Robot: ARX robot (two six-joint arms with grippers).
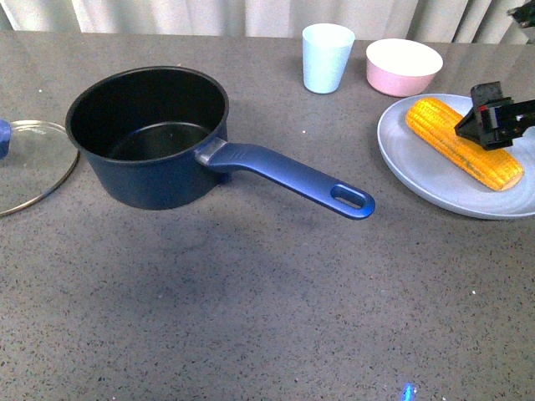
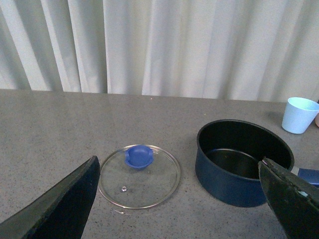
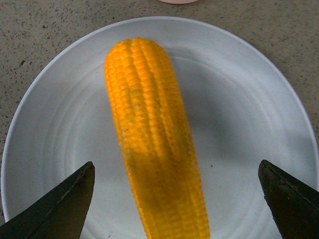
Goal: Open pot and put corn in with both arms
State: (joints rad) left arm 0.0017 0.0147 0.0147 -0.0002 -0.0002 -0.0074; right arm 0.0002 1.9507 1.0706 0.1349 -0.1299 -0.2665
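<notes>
The navy pot (image 1: 150, 138) stands open and empty at the table's left, its long blue handle (image 1: 292, 178) pointing right and toward me. It also shows in the left wrist view (image 2: 241, 162). Its glass lid (image 1: 29, 163) with a blue knob lies flat on the table left of it, also in the left wrist view (image 2: 139, 174). The corn (image 1: 462, 142) lies on a pale blue plate (image 1: 418, 171) at the right. My right gripper (image 1: 493, 117) is open above the corn (image 3: 154, 139), jaws on either side, not touching. My left gripper (image 2: 179, 199) is open and empty above the table, near lid and pot.
A light blue cup (image 1: 327, 57) and a pink bowl (image 1: 404, 66) stand at the back, between pot and plate. White curtains hang behind the table's far edge. The plate (image 3: 249, 124) fills the right wrist view.
</notes>
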